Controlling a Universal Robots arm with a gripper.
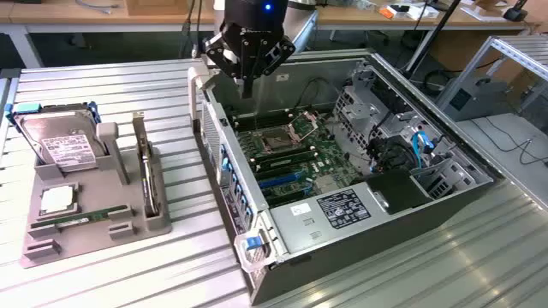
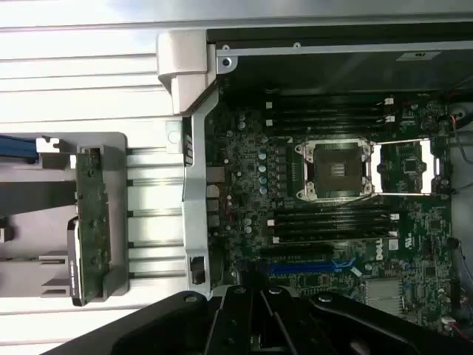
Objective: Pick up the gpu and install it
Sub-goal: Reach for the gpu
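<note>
The gpu [image 1: 148,172] stands on edge in a slot of the grey holder [image 1: 86,240] on the exterior view's left; it is a thin dark card. In the wrist view the gpu [image 2: 90,222] shows edge-on beside the case wall. My gripper [image 1: 246,88] hangs above the back corner of the open computer case [image 1: 342,218], well apart from the card. Its black fingers are shut together with nothing between them. In the wrist view the gripper [image 2: 262,314] sits over the motherboard [image 2: 332,222], near a blue expansion slot [image 2: 303,266].
A silver hard drive [image 1: 61,146] with a white label and a green memory stick [image 1: 81,219] also sit in the holder. The case holds a bare processor socket [image 1: 278,138], cables and a drive cage [image 1: 385,128]. All rests on a ribbed metal table [image 1: 111,276].
</note>
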